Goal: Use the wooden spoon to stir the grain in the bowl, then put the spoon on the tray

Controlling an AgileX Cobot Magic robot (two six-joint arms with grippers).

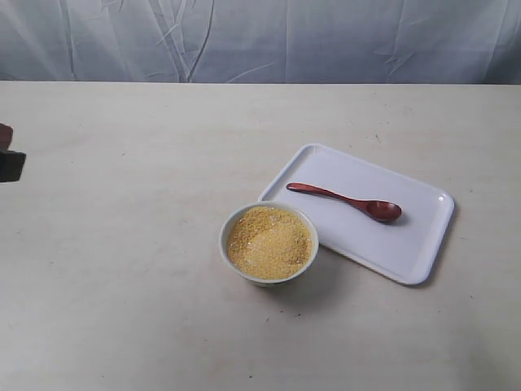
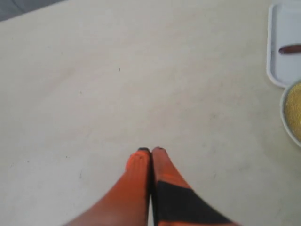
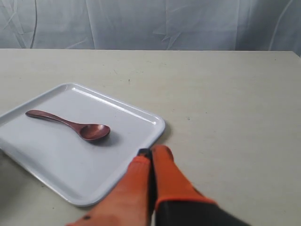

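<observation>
Tray (image 1: 391,244) lay on the table with the bowl (image 1: 223,244) just beside its edge, and the wooden spoon (image 1: 350,200) rested flat on the tray, held by nothing. Grain (image 1: 270,242) sat mounded in the bowl; whether it had been stirred could not be told. The left gripper (image 2: 151,150) hovered over bare table and the right gripper (image 3: 151,151) near the tray's corner, each with jaws pressed together and empty.

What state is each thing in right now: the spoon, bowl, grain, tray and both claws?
Tray: flat on the table, carrying only the spoon.
Spoon: lying flat, not held.
Bowl: upright beside the tray, full of grain.
Grain: heaped inside the bowl.
Left claw: shut, empty.
Right claw: shut, empty.
</observation>
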